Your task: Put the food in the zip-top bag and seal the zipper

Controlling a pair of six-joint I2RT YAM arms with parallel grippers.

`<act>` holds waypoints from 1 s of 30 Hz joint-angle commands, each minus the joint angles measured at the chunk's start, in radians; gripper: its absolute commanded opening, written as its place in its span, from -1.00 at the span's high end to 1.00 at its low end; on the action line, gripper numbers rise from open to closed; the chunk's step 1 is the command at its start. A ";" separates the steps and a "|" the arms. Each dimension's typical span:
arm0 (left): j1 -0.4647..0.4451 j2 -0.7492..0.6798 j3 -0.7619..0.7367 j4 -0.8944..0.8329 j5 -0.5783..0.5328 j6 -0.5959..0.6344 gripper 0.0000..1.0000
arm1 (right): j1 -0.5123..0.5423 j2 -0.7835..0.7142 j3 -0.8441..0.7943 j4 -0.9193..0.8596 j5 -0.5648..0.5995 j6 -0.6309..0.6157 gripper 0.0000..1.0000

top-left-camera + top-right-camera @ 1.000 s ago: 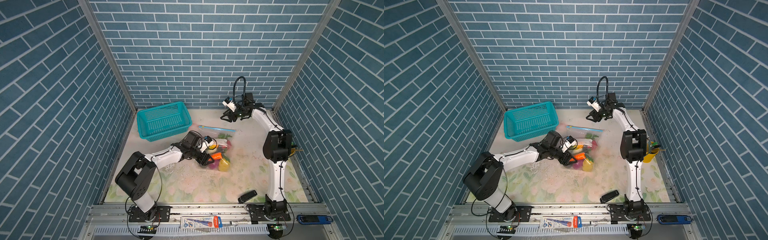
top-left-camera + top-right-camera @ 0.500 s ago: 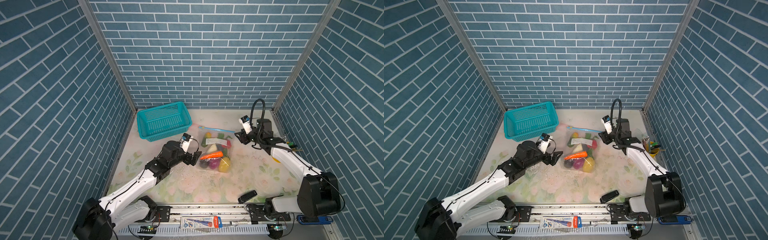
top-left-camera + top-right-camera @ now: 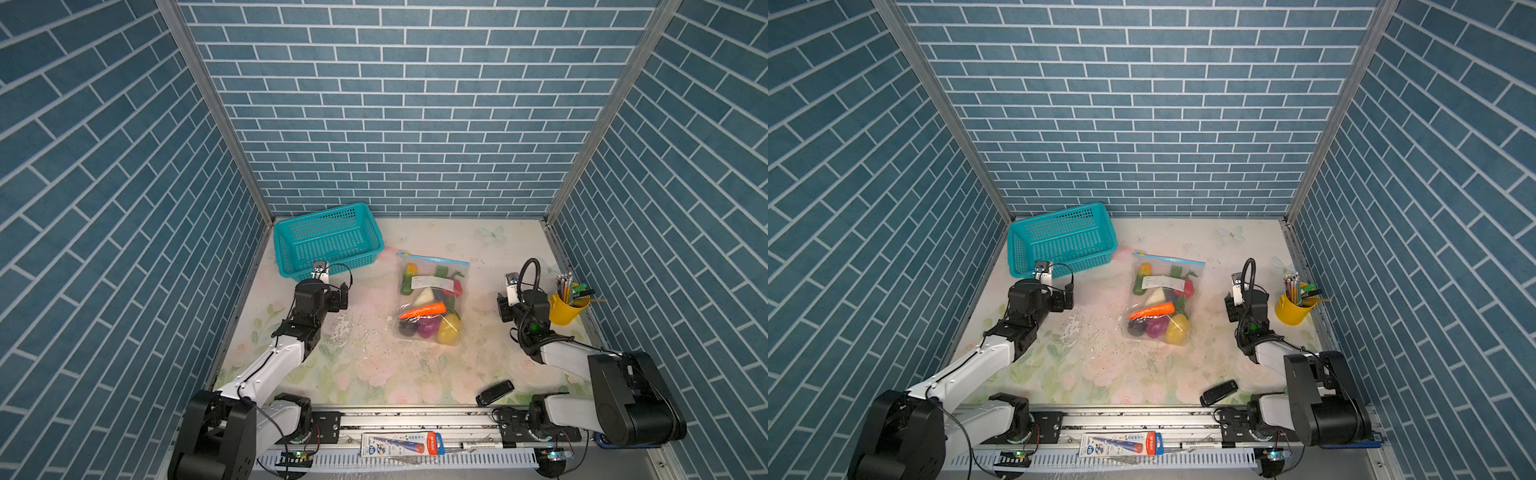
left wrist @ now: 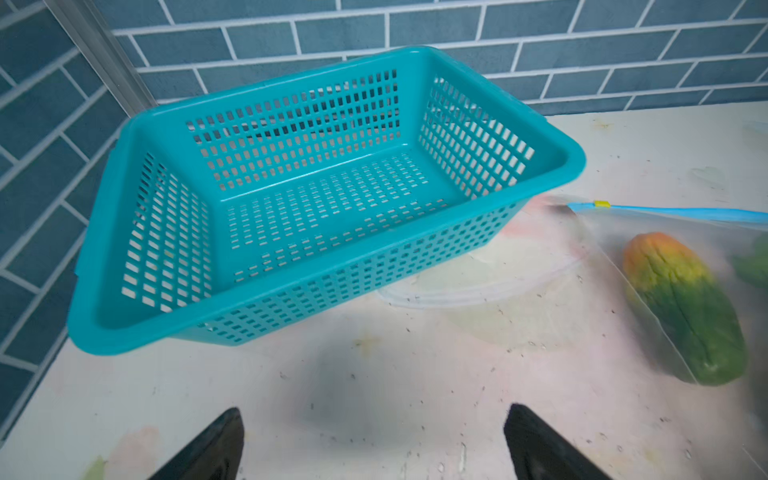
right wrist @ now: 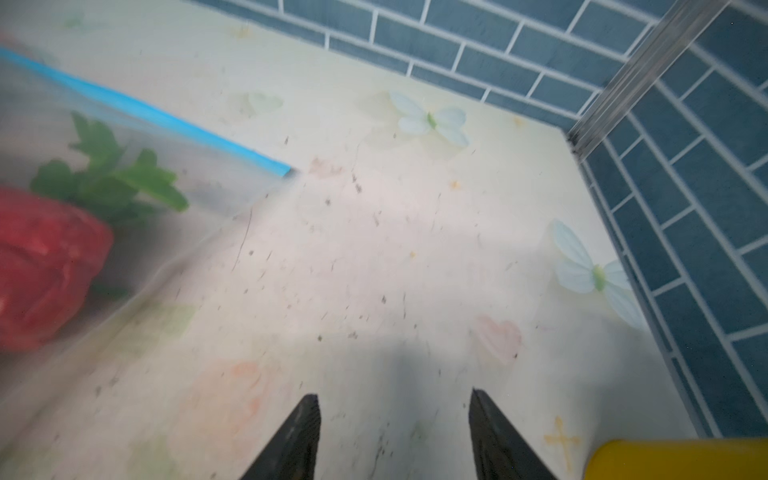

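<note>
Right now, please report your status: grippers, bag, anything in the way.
Left gripper open, empty; right gripper open, empty. Food inside zip-top bag; zipper looks shut. Teal basket close beside bag, nothing blocking.

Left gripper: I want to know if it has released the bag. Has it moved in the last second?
Yes. The left gripper has drawn back leftward from the bag and now sits open just in front of the basket, which stayed put.
</note>
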 commanded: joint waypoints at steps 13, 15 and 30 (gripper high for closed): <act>0.102 0.391 -0.175 0.740 0.039 0.159 -0.99 | -0.157 0.193 0.067 0.203 -0.091 0.163 -0.98; 0.130 0.378 -0.122 0.615 0.019 0.111 -0.99 | -0.142 0.192 0.043 0.250 -0.038 0.163 -0.98; 0.151 0.388 -0.104 0.593 0.003 0.079 -0.99 | -0.129 0.205 0.103 0.144 -0.078 0.142 -0.98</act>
